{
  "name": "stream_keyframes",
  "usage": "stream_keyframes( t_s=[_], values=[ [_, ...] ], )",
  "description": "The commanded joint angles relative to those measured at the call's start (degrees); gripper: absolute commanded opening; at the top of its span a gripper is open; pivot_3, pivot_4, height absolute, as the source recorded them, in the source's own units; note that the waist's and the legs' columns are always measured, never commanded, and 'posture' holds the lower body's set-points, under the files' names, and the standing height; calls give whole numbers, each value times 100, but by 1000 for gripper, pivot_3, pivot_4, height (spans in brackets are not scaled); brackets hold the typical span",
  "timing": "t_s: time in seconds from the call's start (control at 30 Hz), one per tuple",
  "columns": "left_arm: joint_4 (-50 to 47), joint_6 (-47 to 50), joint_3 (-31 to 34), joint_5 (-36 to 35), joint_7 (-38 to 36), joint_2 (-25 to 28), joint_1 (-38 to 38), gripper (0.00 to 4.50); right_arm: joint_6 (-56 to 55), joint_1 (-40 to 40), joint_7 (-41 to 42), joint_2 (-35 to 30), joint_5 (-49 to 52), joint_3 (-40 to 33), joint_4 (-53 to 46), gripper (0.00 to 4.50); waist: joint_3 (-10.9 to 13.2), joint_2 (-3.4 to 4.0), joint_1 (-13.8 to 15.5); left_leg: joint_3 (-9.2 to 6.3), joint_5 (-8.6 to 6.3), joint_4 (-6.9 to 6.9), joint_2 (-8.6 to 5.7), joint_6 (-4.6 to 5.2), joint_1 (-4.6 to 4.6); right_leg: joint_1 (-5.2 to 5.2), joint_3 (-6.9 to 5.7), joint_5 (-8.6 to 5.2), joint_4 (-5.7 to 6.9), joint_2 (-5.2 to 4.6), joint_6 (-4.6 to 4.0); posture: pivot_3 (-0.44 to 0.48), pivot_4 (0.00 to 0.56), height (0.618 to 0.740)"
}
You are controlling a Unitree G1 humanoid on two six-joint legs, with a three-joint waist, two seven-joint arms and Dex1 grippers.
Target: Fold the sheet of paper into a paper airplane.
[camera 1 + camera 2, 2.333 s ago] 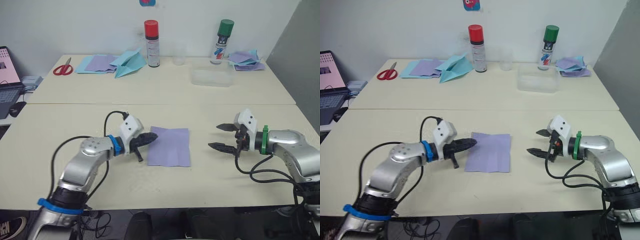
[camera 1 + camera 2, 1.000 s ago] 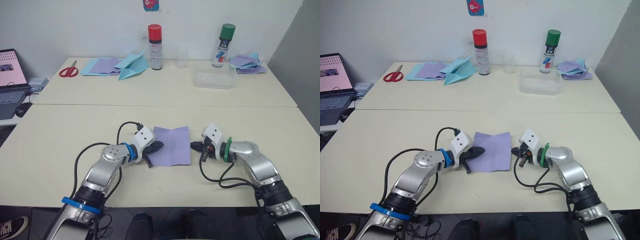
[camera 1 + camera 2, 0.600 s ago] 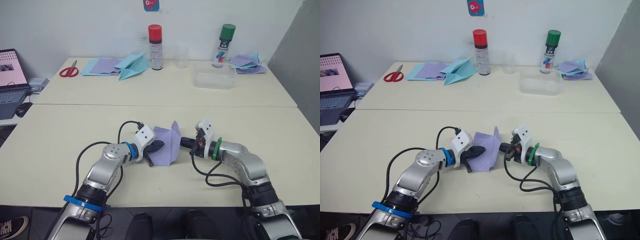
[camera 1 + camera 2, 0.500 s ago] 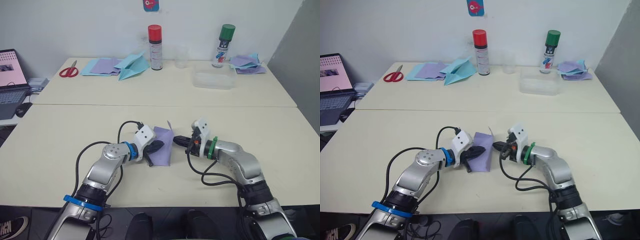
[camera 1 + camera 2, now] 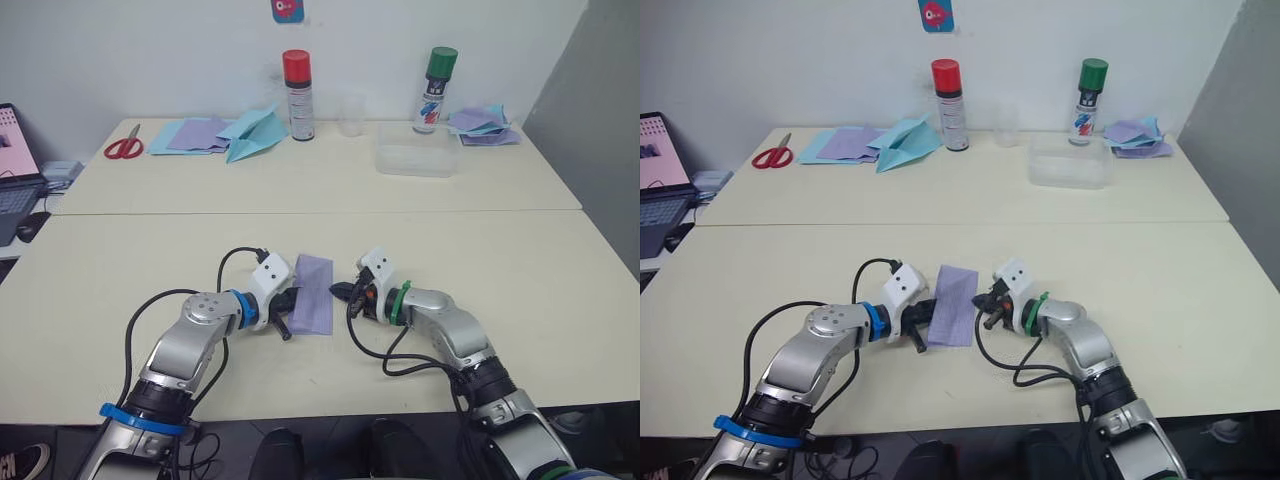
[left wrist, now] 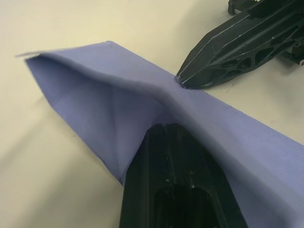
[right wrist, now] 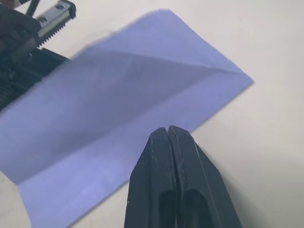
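Observation:
The lavender sheet of paper (image 5: 314, 291) lies folded in half on the near table, a narrow upright rectangle between my two grippers. My left gripper (image 5: 292, 300) is shut, its tip tucked in from the left between the two layers (image 6: 114, 118), with the upper layer draped over it. My right gripper (image 5: 341, 291) is also shut and comes in from the right, its tip touching the paper's right-hand folded edge (image 7: 142, 118). No paper airplane of this lavender paper is in view.
On the far table stand a red-capped spray can (image 5: 297, 80), a green-capped spray can (image 5: 433, 88), a clear cup (image 5: 350, 115) and a clear plastic box (image 5: 415, 158). Scissors (image 5: 122, 147), paper stacks (image 5: 190, 134) and a light-blue paper airplane (image 5: 250, 132) lie at back left. A laptop (image 5: 10, 170) sits far left.
My right gripper swept leftward, carrying the sheet's right half up and over onto the left half. The sheet went from flat to folded. The left gripper moved down, barely shifting sideways. The camera shifted slightly.

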Motion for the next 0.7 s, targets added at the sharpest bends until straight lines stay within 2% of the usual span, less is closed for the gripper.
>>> stream_keyframes(
  t_s=[0.03,0.27,0.5,0.6,0.7],
  values=[
    [309,244,-162,157,56,65,136,0,-177,-89,52,30,-120,144,-10,38,-2,0,0,0,0,0,0,0,0,0,1,0,0,0,0,0,150,740],
    [212,282,67,77,44,263,161,0,-363,-164,52,-113,-646,553,325,38,-27,-6,-11,0,0,0,-1,0,6,2,8,1,0,0,-2,0,150,740],
    [-456,483,1117,-623,-256,1053,382,0,-413,-183,25,-146,-758,648,448,38,-29,-10,-87,-12,0,-14,14,0,13,-1,5,-2,1,4,-13,0,150,740],
    [-702,514,1482,-932,-198,1051,254,0,-448,-184,28,-163,-754,658,479,38,-29,-12,-76,-12,0,-12,13,0,7,-3,1,-3,1,3,-14,0,150,740],
    [-1134,713,1539,-1266,-125,832,144,0,-476,-197,35,-179,-756,670,509,38,-31,-15,-55,-11,0,-9,3,0,5,0,7,-2,0,2,-14,0,150,740]
  ],
)
